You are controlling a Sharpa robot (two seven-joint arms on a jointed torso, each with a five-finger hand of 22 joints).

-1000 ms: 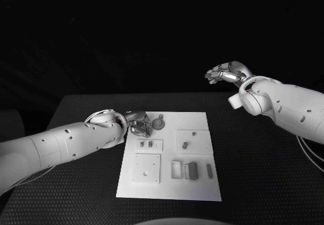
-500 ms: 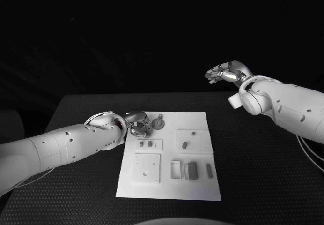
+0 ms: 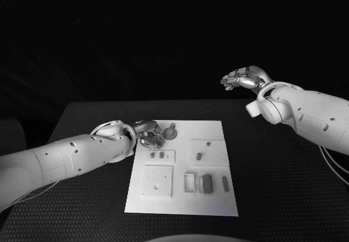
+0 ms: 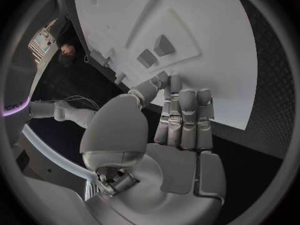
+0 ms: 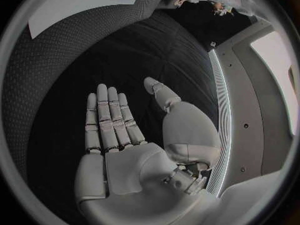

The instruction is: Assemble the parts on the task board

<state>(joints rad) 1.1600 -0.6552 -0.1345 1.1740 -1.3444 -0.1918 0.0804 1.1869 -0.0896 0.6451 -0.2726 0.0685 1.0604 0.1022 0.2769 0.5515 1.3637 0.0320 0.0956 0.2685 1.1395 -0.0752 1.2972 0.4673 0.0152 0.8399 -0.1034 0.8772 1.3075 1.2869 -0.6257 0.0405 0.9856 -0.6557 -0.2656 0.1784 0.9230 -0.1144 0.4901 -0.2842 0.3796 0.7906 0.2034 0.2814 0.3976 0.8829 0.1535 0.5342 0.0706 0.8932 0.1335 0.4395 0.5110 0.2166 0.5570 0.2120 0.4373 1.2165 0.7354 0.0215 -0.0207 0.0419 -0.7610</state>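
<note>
While left hand (image 4: 181, 120) hovers empty over board (image 4: 206, 45), right hand (image 5: 115, 130) is raised, partly open.

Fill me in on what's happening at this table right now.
A two-armed robot is assembling small parts on a white task board lying on a black table. Its left robot hand is down at the board's far left corner, beside a round part; the wrist view shows its fingers bent with nothing in them. The right robot hand is raised off beyond the table, open and empty. Several parts lie on the board.
</note>
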